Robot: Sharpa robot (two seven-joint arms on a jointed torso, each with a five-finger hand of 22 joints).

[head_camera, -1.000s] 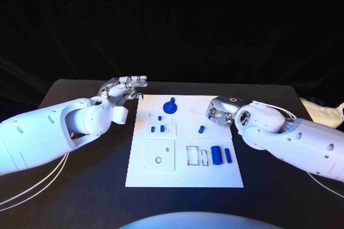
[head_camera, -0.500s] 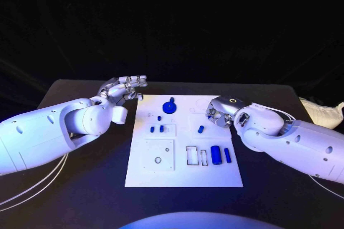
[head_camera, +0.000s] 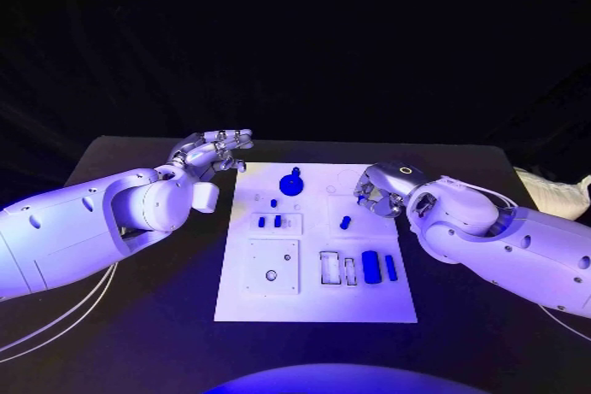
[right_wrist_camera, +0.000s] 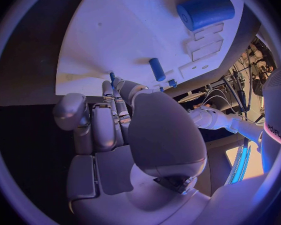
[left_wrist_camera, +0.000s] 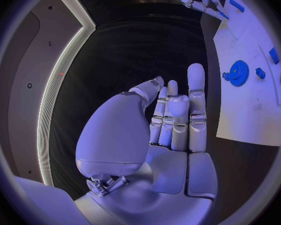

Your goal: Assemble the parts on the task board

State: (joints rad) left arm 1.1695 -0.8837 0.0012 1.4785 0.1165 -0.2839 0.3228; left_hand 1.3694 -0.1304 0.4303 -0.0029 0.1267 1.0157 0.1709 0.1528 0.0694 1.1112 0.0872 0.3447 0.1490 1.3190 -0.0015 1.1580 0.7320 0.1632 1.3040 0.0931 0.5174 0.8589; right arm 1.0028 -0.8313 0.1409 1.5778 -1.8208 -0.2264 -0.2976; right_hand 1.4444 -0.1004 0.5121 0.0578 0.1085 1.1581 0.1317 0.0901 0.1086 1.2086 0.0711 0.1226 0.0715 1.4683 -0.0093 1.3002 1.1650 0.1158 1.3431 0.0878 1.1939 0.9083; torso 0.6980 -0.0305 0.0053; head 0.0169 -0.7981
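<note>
Left hand empty, fingers apart; right hand (head_camera: 377, 191) fingers curled, holding small blue peg. Carry small blue peg (head_camera: 346, 222) in right hand to its place, keep clear of task board (head_camera: 314, 302) edge.

Task board (head_camera: 318, 283) matt white; parts (head_camera: 371, 267) smooth blue plastic; hands (head_camera: 212, 149) matt white with silver metal parts.

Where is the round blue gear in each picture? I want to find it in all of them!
Head view: the blue gear sits at the far end of the white task board, between the two hands.
Left wrist view: the gear lies on the board beyond the left hand.
Right wrist view: I cannot pick the gear out here.
Shared landmark: the white task board.
</note>
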